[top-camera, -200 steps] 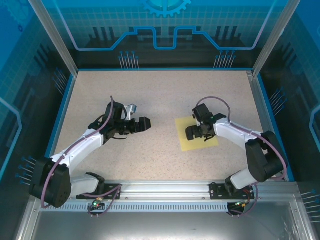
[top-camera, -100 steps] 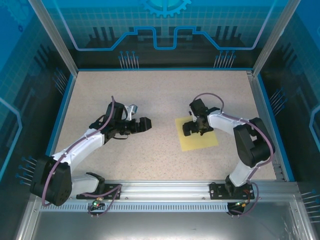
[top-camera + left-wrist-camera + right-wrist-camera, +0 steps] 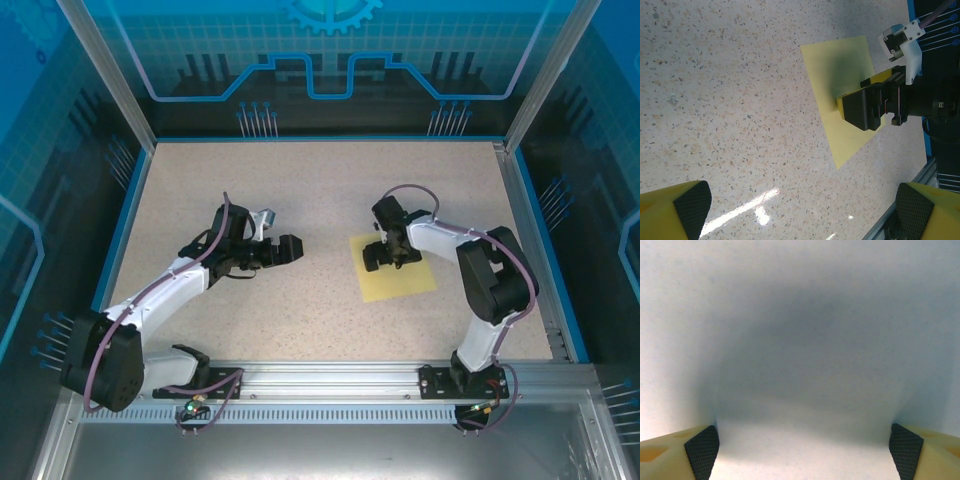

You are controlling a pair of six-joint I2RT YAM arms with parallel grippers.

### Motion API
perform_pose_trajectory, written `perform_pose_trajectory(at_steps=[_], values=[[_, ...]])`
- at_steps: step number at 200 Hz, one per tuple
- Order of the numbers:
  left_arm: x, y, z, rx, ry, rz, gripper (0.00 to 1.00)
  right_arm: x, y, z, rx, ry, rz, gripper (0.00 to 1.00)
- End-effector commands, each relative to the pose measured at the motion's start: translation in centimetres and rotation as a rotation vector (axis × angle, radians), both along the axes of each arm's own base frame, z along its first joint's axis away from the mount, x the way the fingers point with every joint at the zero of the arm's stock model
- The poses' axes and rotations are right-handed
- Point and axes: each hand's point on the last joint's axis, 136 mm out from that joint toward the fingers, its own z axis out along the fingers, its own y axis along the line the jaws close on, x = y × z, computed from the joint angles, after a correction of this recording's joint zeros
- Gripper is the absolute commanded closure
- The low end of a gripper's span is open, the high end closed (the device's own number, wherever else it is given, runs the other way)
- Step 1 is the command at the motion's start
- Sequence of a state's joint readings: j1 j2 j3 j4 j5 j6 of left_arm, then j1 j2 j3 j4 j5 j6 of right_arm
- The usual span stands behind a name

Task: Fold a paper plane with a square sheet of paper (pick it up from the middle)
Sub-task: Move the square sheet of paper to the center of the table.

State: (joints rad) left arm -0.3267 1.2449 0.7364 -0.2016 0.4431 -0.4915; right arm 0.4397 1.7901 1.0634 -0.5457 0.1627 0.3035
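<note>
The square sheet of paper lies flat on the table, right of centre. Being square, it has no long axis, and its edges sit slightly askew to the table's. The right gripper is down over its middle with fingers spread wide, and the left gripper hangs wide apart well to the left.

The left arm stretched forward and inward, elbow low, and the left gripper faced right with its fingers spread wide. The right arm folded sharply at the elbow. The right gripper pointed downward, fingers wide apart.
</note>
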Motion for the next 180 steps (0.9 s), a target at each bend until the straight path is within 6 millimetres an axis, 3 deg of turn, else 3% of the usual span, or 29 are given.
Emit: perform_pose_trajectory(at_steps=[1,110,159,180], values=[[-1.0,-0.4,-1.0,-0.001,0.029,-0.042,0.01,-0.7,0.7,-0.9,-0.023,0.038,0.006,0.1],[-2.0,0.0,-1.4,0.016,0.036,-0.053,0.01,-1.5,3.4,-0.9,0.038,0.035,0.013,0.31],[-2.2,0.1,-1.4,0.014,0.034,-0.053,0.01,-2.1,7.1,0.8,0.101,0.0,0.056,0.3],[-2.3,0.1,-1.3,0.016,0.036,-0.055,0.01,-2.1,7.7,2.7,0.121,-0.039,0.055,0.28]])
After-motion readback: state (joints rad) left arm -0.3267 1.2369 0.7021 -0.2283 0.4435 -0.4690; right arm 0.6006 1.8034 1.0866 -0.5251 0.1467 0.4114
